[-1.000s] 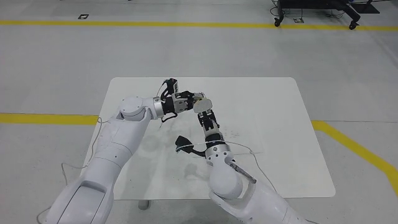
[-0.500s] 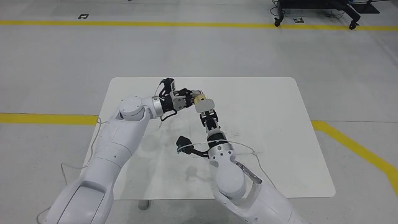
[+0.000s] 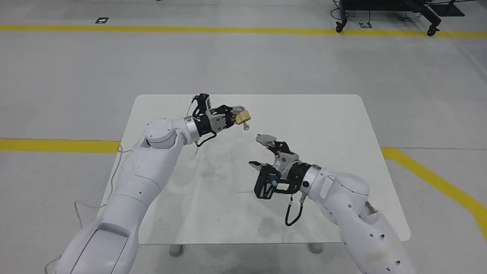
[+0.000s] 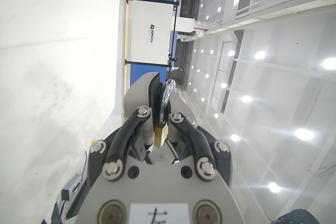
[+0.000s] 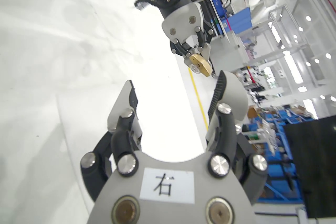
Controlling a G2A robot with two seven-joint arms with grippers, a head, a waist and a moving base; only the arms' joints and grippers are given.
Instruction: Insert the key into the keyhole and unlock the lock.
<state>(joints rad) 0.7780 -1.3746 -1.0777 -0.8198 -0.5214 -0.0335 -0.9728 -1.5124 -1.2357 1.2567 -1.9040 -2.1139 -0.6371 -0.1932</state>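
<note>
Grey metal with black links, the right gripper [image 5: 176,83] hangs over the middle of the table [image 3: 327,122]. Its ribbed fingers are spread wide with nothing between them. A white label [image 5: 166,184] on its housing carries one dark printed character.

Well apart from it, toward the far edge, the left gripper [image 3: 233,116] holds the padlock [image 5: 200,64] up off the surface, jaws pressed together on it. The brass body sticks out past that gripper's fingertips. The key's pale round head sticks out of its end face, toward the right gripper. From the right wrist it shows farther off, between the two spread fingertips.

In the left wrist view the silver shackle [image 4: 166,96] runs between the pressed fingers, with a sliver of brass nearer the palm. A second label [image 4: 158,214], also with a single character, sits on that housing.

From above, the padlock is over the table's far half, about midway along the far edge. Farther off, a yellow line [image 3: 228,28] crosses the grey floor. The left wrist view catches white and blue panels [image 4: 149,36] bearing print.
</note>
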